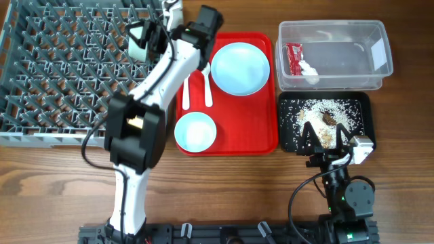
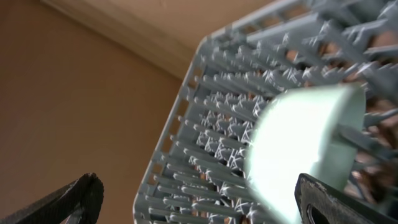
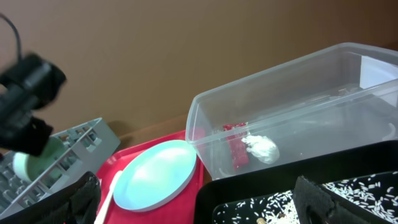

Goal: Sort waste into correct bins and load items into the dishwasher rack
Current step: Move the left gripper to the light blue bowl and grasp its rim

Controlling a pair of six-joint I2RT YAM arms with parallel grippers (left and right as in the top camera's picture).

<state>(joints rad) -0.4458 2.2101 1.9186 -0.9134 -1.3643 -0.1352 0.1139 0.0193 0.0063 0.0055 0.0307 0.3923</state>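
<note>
**Overhead view.** The dishwasher rack [image 1: 61,68] lies left of the red tray [image 1: 261,135]. The left tool [image 1: 144,37] hovers over the rack edge nearest the red tray, with a pale bowl [image 1: 138,42] at its tip. On the red tray sit the plate [image 1: 239,68], a second bowl [image 1: 195,131] and the white utensils [image 1: 186,91]. Right of the red tray, the clear tub [image 1: 369,41] holds the wrapper [image 1: 293,59]. Below the tub, the black tray [image 1: 288,129] carries the food scraps [image 1: 329,118]. The right tool [image 1: 325,139] stands spread over the black tray, empty.

**Left wrist view.** The fingers are wide apart. The pale bowl [image 2: 305,143] stands on edge among the pegs, close to the right finger [image 2: 329,205]. Contact cannot be determined.

**Right wrist view.** The fingers are wide apart, with nothing between them.

**Hazards.**
- The bowl sits at the rack border. If it is seated poorly between pegs, it may tip towards the red tray.
- A finger lifting past the rim may drag the bowl out.
- The left arm crosses above the utensils, so a low return path may sweep them onto the table [image 1: 54,176].
</note>
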